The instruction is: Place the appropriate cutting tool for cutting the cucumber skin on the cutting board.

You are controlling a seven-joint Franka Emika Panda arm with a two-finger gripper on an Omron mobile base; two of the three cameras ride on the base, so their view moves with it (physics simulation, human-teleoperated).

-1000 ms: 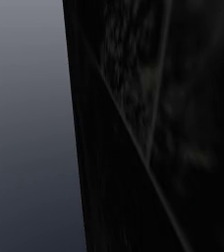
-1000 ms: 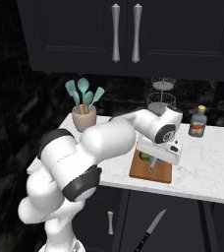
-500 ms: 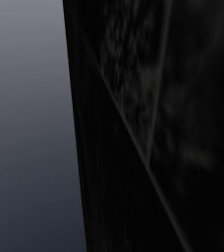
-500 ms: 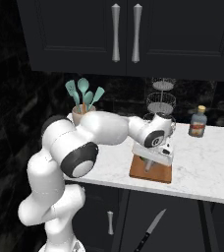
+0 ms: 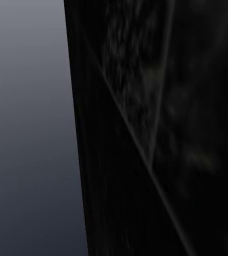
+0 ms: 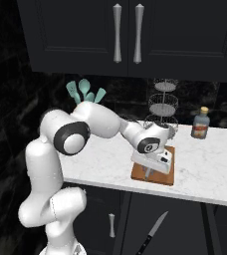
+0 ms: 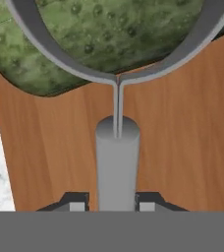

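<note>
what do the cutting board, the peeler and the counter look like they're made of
Cutting board: looks like wood, warm reddish-brown with straight grain lines and a matte face.
Peeler: plain matte grey, with a round handle and a thin forked frame. That could be metal or plastic; the render leaves it open.
Counter: white with faint grey speckle and veins, so marble or a similar stone, smooth-looking.

Teal utensils (image 6: 85,92) in holder, wire tiered rack (image 6: 163,103), bottle (image 6: 200,123), knife (image 6: 153,232), marble counter (image 6: 212,172)

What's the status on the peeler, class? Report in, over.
Tool low over cutting board, fingers flanking peeler handle. Peeler head over cucumber. Nothing blocking.
</note>
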